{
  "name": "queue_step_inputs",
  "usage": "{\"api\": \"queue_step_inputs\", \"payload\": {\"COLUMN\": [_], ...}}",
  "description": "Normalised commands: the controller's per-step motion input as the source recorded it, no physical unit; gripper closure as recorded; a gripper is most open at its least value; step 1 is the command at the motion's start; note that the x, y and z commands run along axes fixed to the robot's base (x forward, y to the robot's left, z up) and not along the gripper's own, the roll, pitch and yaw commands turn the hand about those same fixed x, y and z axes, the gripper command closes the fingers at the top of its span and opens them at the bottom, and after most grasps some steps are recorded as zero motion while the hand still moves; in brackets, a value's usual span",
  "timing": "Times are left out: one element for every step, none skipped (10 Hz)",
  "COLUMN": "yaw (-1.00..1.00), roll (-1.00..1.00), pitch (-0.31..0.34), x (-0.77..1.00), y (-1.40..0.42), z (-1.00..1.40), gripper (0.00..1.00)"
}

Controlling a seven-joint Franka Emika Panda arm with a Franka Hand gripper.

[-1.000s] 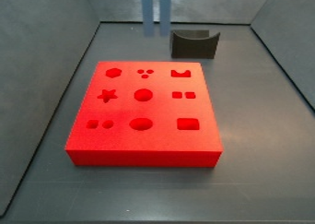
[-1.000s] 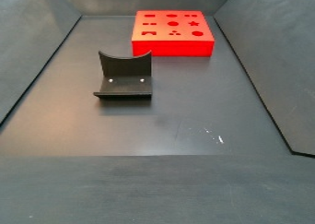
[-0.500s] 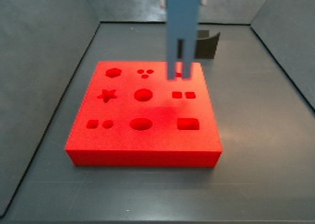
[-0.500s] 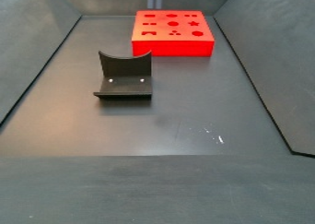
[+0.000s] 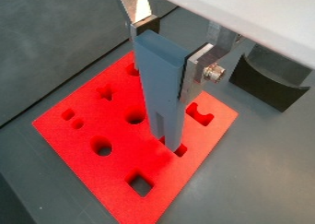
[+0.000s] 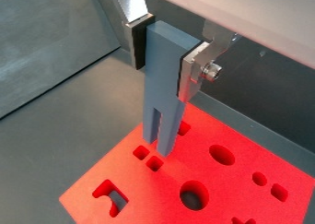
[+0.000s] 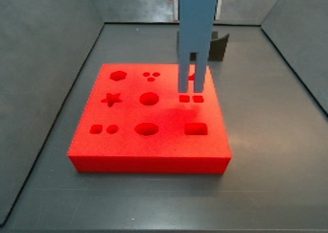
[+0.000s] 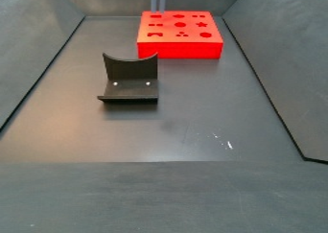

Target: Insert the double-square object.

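Observation:
My gripper (image 5: 172, 45) is shut on the top of the double-square object (image 5: 160, 89), a tall slate-blue slab held upright with its two prongs pointing down. Both wrist views show it; in a wrist view the gripper (image 6: 167, 45) grips the slab (image 6: 163, 94). In a side view the slab (image 7: 195, 35) hangs over the red board (image 7: 128, 122). Its prong tips sit just over the pair of small square holes (image 7: 193, 99). I cannot tell whether they touch the board. In a side view the red board (image 8: 179, 45) lies far back.
The dark grey curved block (image 8: 128, 79) stands on the floor apart from the board; it also shows behind the slab (image 7: 217, 47) and in a wrist view (image 5: 277, 80). Grey walls enclose the floor. The board has several other shaped holes.
The gripper has carried the slab from the back of the bin over the board. In the last half second it moved nearer and lower, from the notched hole to the pair of square holes.

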Motion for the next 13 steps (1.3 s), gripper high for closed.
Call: {"api": "queue_step_inputs", "payload": {"yaw": [0.00,0.00,0.00,0.00,0.00,0.00,0.00,0.00,-0.01,0.00,0.00,0.00,0.00], "roll": [-0.07,-0.03,0.00,0.00,0.00,0.00,0.00,0.01,0.11,0.09,0.00,-0.01,-0.01], "pitch": [0.074,0.000,0.000,0.000,0.000,0.000,-0.004,0.000,0.000,0.000,0.000,-0.020,-0.019], "x": [0.36,0.28,0.09,0.00,0.21,0.18,0.05,0.00,-0.03,-0.01,0.00,0.00,0.00], "y": [0.17,0.07,0.00,0.00,0.03,0.09,0.11,0.00,0.00,0.00,0.00,0.00,-0.01], "z": [-0.07,-0.18,0.00,-0.04,-0.26,-0.26,-0.23,-0.01,-0.18,-0.18,-0.03,-0.11,-0.10], "gripper": [1.00,1.00,1.00,1.00,1.00,1.00,1.00,1.00,1.00,1.00,1.00,1.00,1.00]}}
